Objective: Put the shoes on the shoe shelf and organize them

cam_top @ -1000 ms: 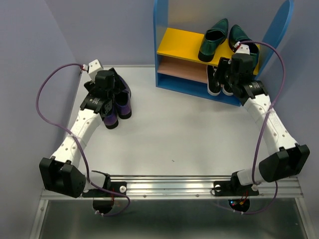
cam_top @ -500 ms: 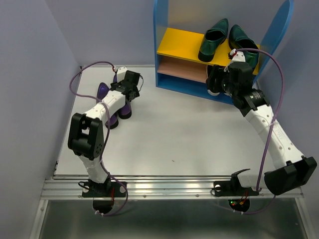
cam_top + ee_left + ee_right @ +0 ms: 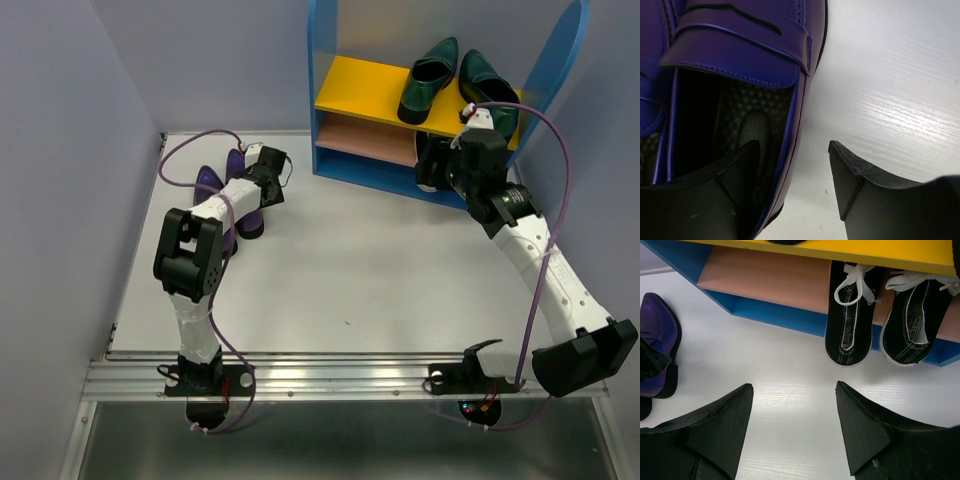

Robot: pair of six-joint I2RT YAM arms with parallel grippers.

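Note:
The pair of dark purple shoes (image 3: 248, 218) stands on the table at the left. My left gripper (image 3: 264, 180) is open over the right-hand purple shoe (image 3: 735, 45). One finger is inside its opening and the other is outside over the table, so the jaws straddle its side wall (image 3: 792, 135). The green loafers (image 3: 432, 78) sit on the yellow upper board of the shoe shelf (image 3: 355, 90). The black sneakers (image 3: 850, 315) sit side by side on the level below, heels outward. My right gripper (image 3: 794, 390) is open and empty above the table in front of them.
The shelf's blue side panels (image 3: 316, 60) rise at the back. The left part of the tan board (image 3: 765, 275) is bare. A purple shoe (image 3: 657, 345) shows at the left of the right wrist view. Grey walls close in on the left and back.
My left arm has lowered and its gripper has moved right, from above the purple pair to the right-hand shoe's edge. My right gripper has shifted slightly along the shelf front.

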